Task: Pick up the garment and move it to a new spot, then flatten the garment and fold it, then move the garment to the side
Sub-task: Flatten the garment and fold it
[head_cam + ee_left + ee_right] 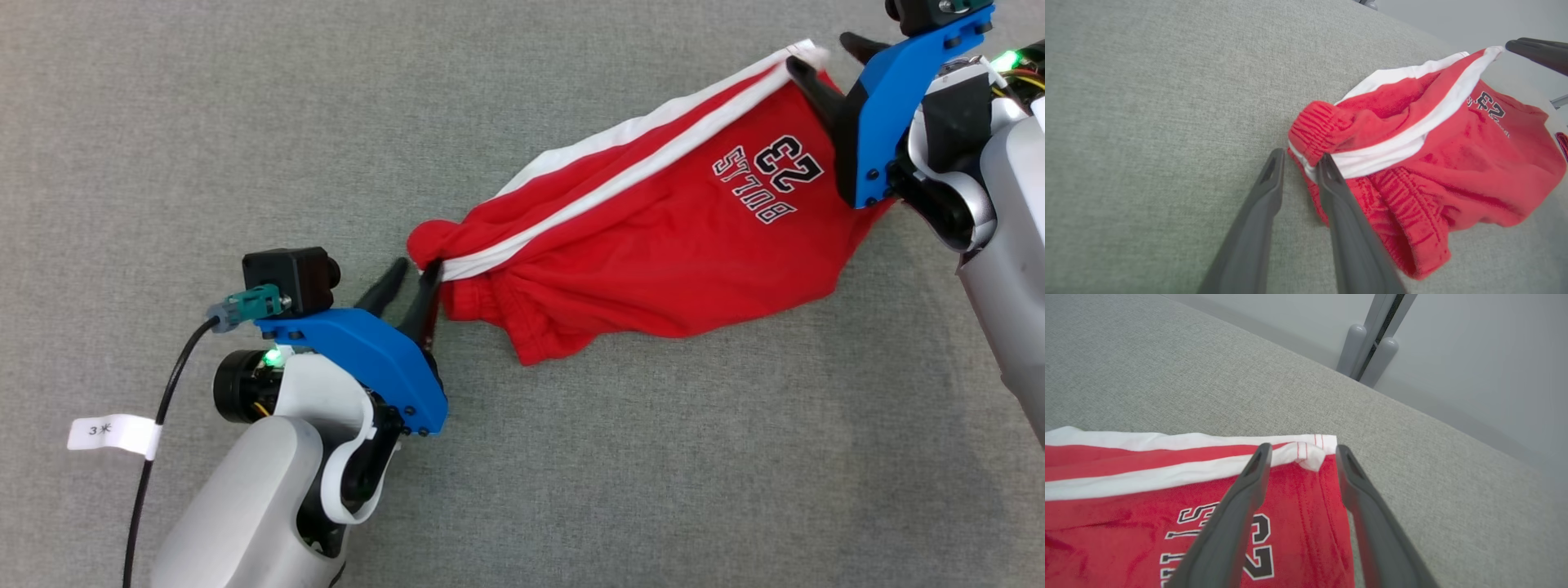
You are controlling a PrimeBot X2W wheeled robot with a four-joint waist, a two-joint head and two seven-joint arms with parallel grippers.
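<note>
Red white-striped jersey shorts (653,245) lie slack, middle to far right of grey fabric surface (245,122). Left gripper (416,282) at waistband (1314,130), right gripper (824,61) at hem (1310,451): both parted, empty. Light, limp, likely to bunch; pinch corners.

Bright, even light from above; the red garment (653,245) casts only a thin, soft shadow on the grey table (653,490) along its lower edge. The head view is sharp, the weave crisp. In both wrist views the dark fingers (1253,228) nearest the lens are soft and smeared; the left one bows the table's far edge with wide-angle distortion, and the wall (1433,16) beyond looks hazy
</note>
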